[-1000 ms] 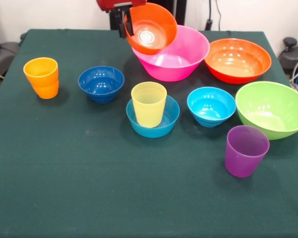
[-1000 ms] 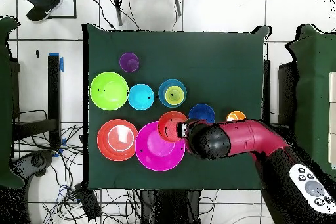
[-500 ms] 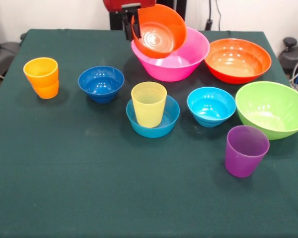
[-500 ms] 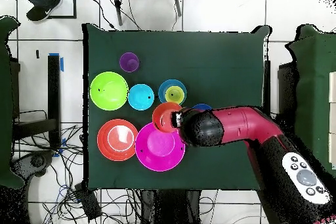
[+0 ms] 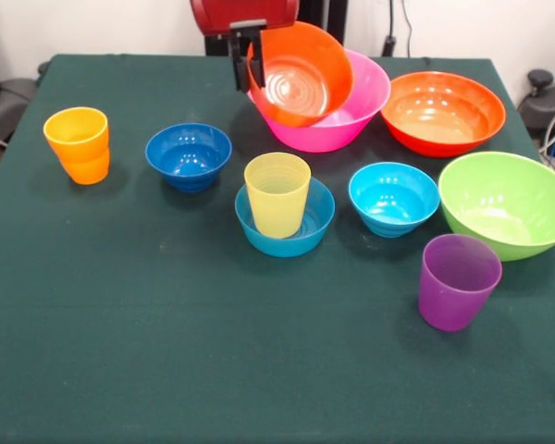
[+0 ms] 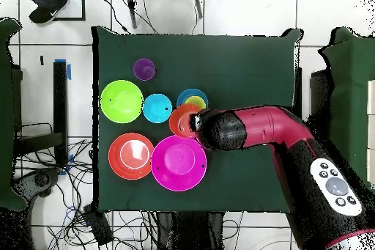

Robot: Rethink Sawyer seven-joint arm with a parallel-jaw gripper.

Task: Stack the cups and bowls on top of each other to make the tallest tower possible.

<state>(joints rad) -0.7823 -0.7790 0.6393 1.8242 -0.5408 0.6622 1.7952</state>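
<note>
My gripper [image 5: 248, 57] is shut on the rim of a small orange-red bowl [image 5: 301, 74], held tilted in the air in front of the big pink bowl [image 5: 356, 102]. Below it stands the tower: a pale yellow cup [image 5: 277, 194] upright in a mid-blue bowl [image 5: 305, 233]. In the overhead view the held bowl [image 6: 182, 121] hangs right beside the yellow cup [image 6: 194, 102], with the arm [image 6: 253, 130] over part of the table. An orange cup [image 5: 78, 145] stands at the left, and a purple cup [image 5: 457, 281] at the front right.
A dark blue small bowl [image 5: 189, 155] sits left of the tower and a cyan small bowl [image 5: 394, 198] right of it. A large orange-red bowl [image 5: 442, 113] and a lime green bowl [image 5: 509, 203] fill the right side. A person's shoe [image 6: 45, 4] shows beyond the table.
The gripper has carried the small orange-red bowl forward and slightly up from over the pink bowl toward the yellow cup. Everything on the table has stayed put.
</note>
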